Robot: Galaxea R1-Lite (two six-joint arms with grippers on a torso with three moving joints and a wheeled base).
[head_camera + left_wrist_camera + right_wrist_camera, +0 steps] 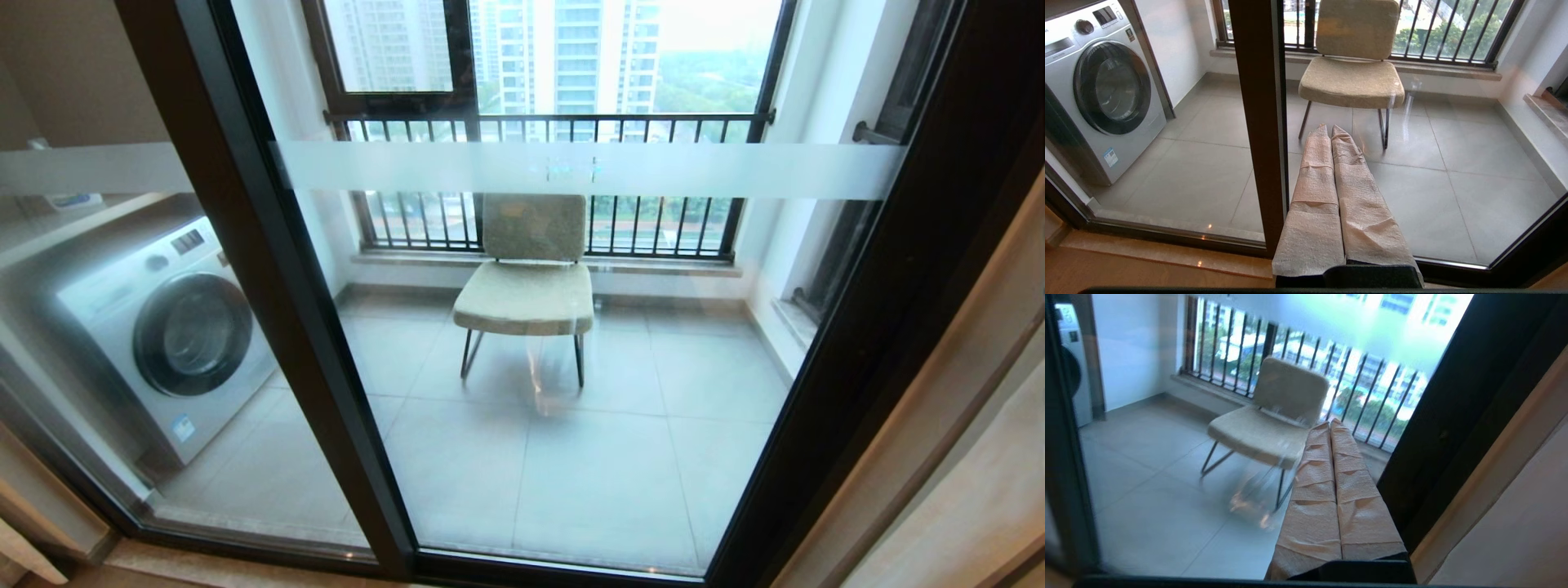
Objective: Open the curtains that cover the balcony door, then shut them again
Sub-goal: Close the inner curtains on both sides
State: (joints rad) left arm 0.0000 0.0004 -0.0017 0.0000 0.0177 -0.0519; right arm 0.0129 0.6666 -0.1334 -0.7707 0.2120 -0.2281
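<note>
The tall glass balcony door (604,457), framed in dark brown-black with a frosted white horizontal band (588,170) across it, is filling the head view, uncovered. The heavy cream-beige curtain (971,457) is showing only at the far right edge, beside the door frame. Beyond the glass, a beige upholstered chair (526,278) on thin metal legs is standing on grey floor tiles in front of a window with black railing bars (547,131), and a silver front-loading washing machine (167,331) is sitting to the left. The left gripper (1329,130), its fingers wrapped in pinkish textured fabric, is pointing at the glass, fingers pressed together and holding nothing. The right gripper (1329,424), wrapped likewise, is near the door's right frame, fingers also together and empty.
</note>
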